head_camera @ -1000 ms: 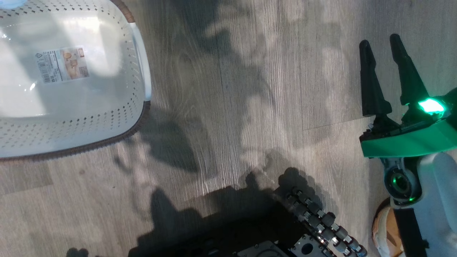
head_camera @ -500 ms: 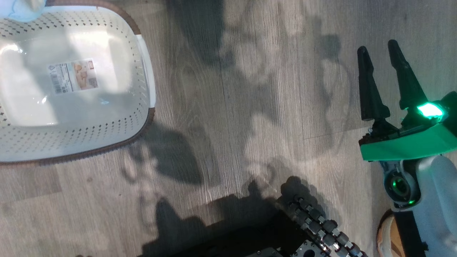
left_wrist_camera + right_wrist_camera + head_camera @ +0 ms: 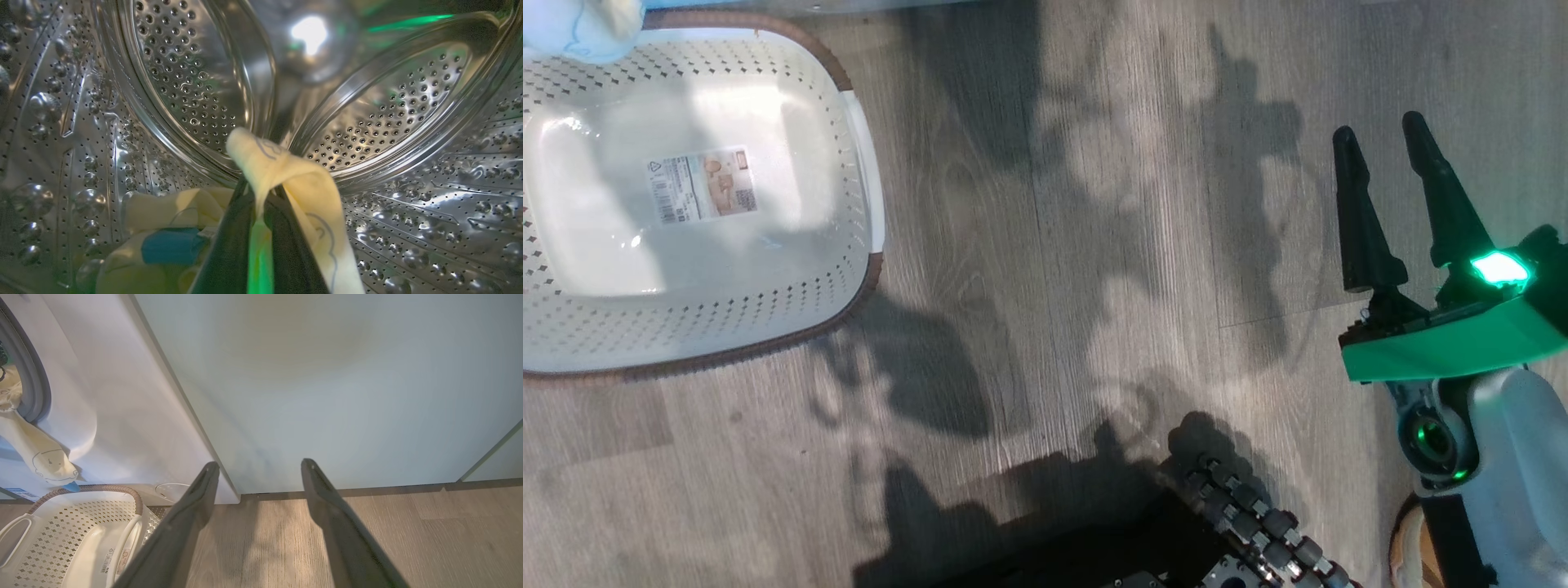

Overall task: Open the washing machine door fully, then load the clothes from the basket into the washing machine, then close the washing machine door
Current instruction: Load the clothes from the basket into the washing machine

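Inside the washing machine's perforated steel drum [image 3: 192,81], my left gripper [image 3: 260,196] is shut on a pale yellow garment [image 3: 286,171] that drapes over its fingertips. A second garment with a blue patch [image 3: 171,245] lies on the drum floor at the lower left. The cream basket [image 3: 849,269] stands on the floor at the upper left of the head view, nothing in it but its label [image 3: 703,184]. Another pale garment [image 3: 36,453] hangs out over the grey rubber ring [image 3: 36,388] above the basket [image 3: 81,522]. My right gripper [image 3: 1380,135] hangs open over bare floor. The door is out of view.
The machine's white front [image 3: 122,396] adjoins a pale green cabinet [image 3: 327,384] straight ahead of my right gripper [image 3: 260,467]. Grey wood floor runs between basket and right arm. My own black base with rollers [image 3: 1258,531] sits at the bottom of the head view.
The head camera has tilted, so the basket and floor sit lower in the picture and more of the basket shows. My right gripper stays open in the same pose.
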